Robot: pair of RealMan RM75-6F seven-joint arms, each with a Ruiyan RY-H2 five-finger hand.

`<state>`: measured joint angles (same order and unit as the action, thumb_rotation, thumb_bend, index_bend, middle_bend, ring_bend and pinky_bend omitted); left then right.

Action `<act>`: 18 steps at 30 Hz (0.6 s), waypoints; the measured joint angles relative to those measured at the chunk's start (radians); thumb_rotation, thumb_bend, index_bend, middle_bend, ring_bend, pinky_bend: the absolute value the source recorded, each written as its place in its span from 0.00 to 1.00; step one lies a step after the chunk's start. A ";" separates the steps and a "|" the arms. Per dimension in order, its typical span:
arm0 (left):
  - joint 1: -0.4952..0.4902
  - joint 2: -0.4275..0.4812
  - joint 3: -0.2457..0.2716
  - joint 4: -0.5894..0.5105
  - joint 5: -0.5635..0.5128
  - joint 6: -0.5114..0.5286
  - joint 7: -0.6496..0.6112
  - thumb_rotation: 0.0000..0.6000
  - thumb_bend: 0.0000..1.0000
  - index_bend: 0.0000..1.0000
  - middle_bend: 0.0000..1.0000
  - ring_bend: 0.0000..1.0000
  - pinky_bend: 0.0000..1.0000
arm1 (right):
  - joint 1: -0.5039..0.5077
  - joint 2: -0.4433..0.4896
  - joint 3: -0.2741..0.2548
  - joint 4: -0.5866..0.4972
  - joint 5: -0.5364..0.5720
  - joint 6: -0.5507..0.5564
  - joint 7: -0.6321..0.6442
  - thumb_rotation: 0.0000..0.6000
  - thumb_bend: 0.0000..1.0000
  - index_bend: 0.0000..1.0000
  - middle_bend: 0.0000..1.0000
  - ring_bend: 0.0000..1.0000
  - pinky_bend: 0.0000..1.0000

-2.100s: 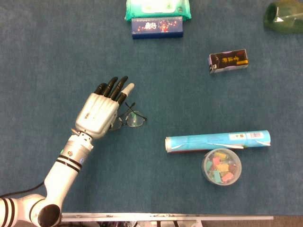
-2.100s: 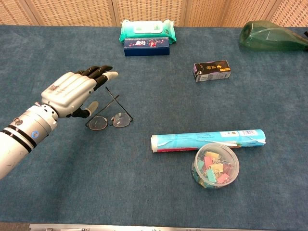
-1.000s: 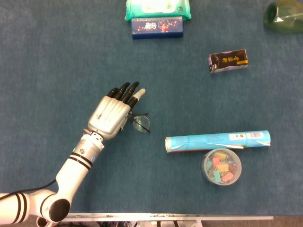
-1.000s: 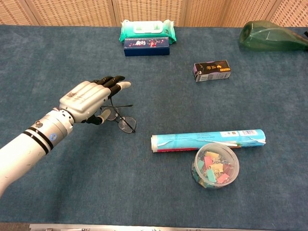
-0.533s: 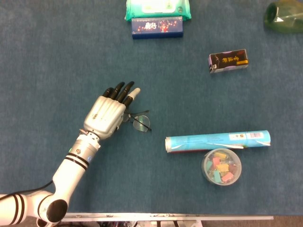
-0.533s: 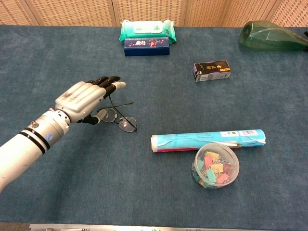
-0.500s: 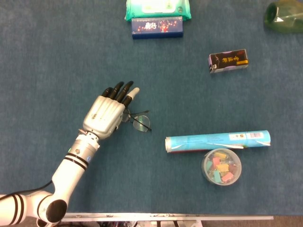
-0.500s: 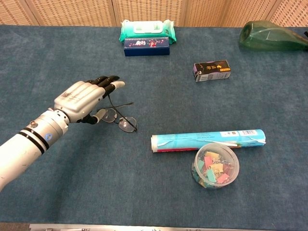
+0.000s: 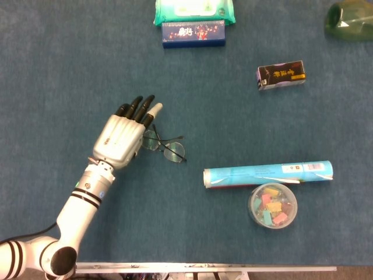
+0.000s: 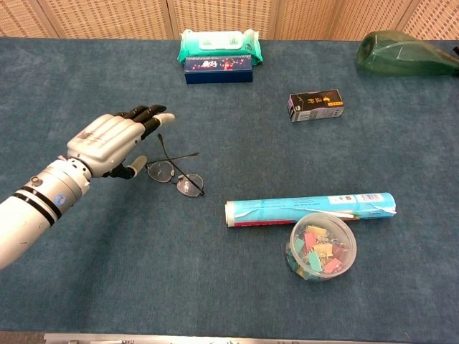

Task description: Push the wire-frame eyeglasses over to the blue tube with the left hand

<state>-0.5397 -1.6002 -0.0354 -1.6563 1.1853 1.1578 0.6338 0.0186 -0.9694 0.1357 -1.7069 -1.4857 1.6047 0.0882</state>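
Observation:
The wire-frame eyeglasses [image 9: 164, 147] [image 10: 174, 177] lie on the blue cloth, temples partly folded and crossed, a short way left of the blue tube [image 9: 268, 174] [image 10: 310, 208]. A gap of cloth separates them from the tube's left end. My left hand [image 9: 122, 138] [image 10: 107, 143] hovers flat just left of the glasses, fingers straight and together, holding nothing; its thumb sits close to the left lens. The chest view shows a small gap between hand and frame. My right hand is not visible in either view.
A clear tub of coloured clips [image 9: 273, 205] [image 10: 322, 246] sits against the tube's near side. A small dark box [image 9: 281, 76] [image 10: 315, 104], a blue box with a green wipes pack [image 9: 194, 20] [image 10: 219, 55] and a green bottle [image 9: 349, 20] [image 10: 405, 53] lie farther back.
My left hand pushed the glasses rightward toward the tube, turning them, then drew back left and off the frame. The glasses now lie farther right than two seconds ago.

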 measured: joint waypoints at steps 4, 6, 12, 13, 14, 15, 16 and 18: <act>0.010 0.030 -0.008 -0.029 0.003 0.032 0.011 1.00 0.49 0.00 0.00 0.00 0.16 | 0.000 0.000 -0.001 -0.002 -0.003 0.001 0.000 1.00 0.17 0.55 0.46 0.43 0.53; 0.015 0.044 -0.012 -0.044 0.007 0.048 0.017 1.00 0.49 0.00 0.00 0.00 0.16 | -0.001 0.000 -0.001 -0.003 -0.005 0.003 -0.001 1.00 0.17 0.55 0.46 0.43 0.53; 0.031 0.092 -0.029 -0.107 0.026 0.109 0.036 1.00 0.47 0.00 0.00 0.00 0.16 | -0.002 0.001 -0.003 -0.006 -0.009 0.005 -0.003 1.00 0.17 0.55 0.46 0.43 0.53; 0.034 0.098 -0.034 -0.120 0.032 0.122 0.038 1.00 0.45 0.00 0.00 0.00 0.16 | -0.002 0.001 -0.003 -0.006 -0.009 0.006 -0.004 1.00 0.17 0.55 0.46 0.43 0.53; 0.037 0.102 -0.037 -0.130 0.038 0.132 0.038 1.00 0.44 0.00 0.00 0.00 0.16 | -0.002 0.001 -0.003 -0.007 -0.009 0.006 -0.004 1.00 0.17 0.55 0.46 0.43 0.53; 0.039 0.105 -0.041 -0.139 0.045 0.141 0.038 1.00 0.42 0.00 0.00 0.00 0.16 | -0.002 0.001 -0.003 -0.007 -0.009 0.005 -0.004 1.00 0.17 0.55 0.46 0.43 0.53; 0.042 0.108 -0.044 -0.150 0.055 0.153 0.035 1.00 0.41 0.00 0.00 0.00 0.16 | -0.002 0.001 -0.003 -0.007 -0.009 0.005 -0.005 1.00 0.17 0.55 0.46 0.43 0.53; 0.046 0.111 -0.048 -0.162 0.072 0.166 0.030 1.00 0.37 0.00 0.00 0.00 0.16 | -0.002 0.001 -0.004 -0.008 -0.009 0.005 -0.006 1.00 0.17 0.55 0.46 0.43 0.53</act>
<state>-0.4933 -1.4896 -0.0831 -1.8186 1.2572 1.3240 0.6637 0.0162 -0.9686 0.1320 -1.7146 -1.4951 1.6100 0.0822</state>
